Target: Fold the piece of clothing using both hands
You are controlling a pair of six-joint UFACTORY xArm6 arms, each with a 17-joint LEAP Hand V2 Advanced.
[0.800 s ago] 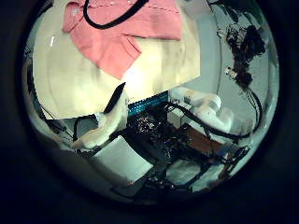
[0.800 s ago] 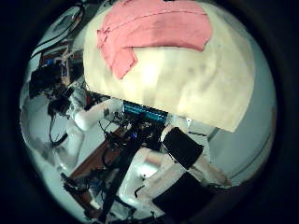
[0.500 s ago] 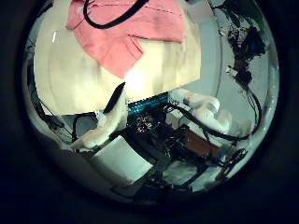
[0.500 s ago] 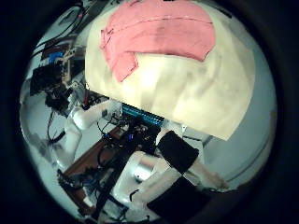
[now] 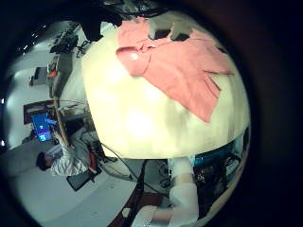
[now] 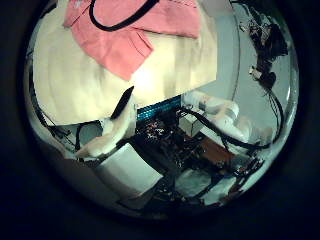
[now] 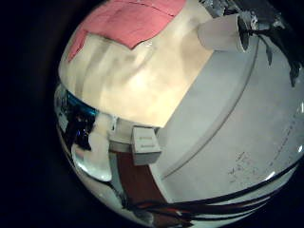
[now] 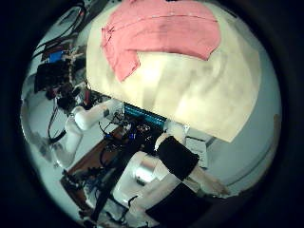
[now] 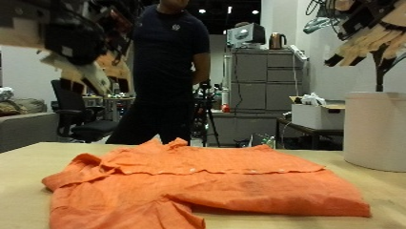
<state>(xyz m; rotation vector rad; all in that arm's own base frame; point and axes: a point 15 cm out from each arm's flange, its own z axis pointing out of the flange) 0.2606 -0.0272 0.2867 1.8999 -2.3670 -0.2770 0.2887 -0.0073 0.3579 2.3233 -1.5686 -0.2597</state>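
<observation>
Tan table (image 9: 26,162) up front in the outside view, and the orange shirt (image 9: 215,181) lies flat on it, partly folded, collar to the left. Left hand (image 9: 79,43) hangs high over the left, too smeared to read there; right hand (image 9: 368,38) hangs high on the right, fingers straight, empty. Both are well clear of the cloth.

Left little finger side: shirt (image 5: 180,61) on the far part of the table (image 5: 142,123), nothing touching it.

Left thumb side: the camera has barely crept since half a second ago, the shirt (image 6: 120,30) still cut off at the edge. One finger (image 6: 118,118) reaches out straight, holding nothing.

Right little finger side: only a strip of shirt (image 7: 123,21) shows.

Right thumb side: shirt (image 8: 161,33) almost as before, no fingers near it.
</observation>
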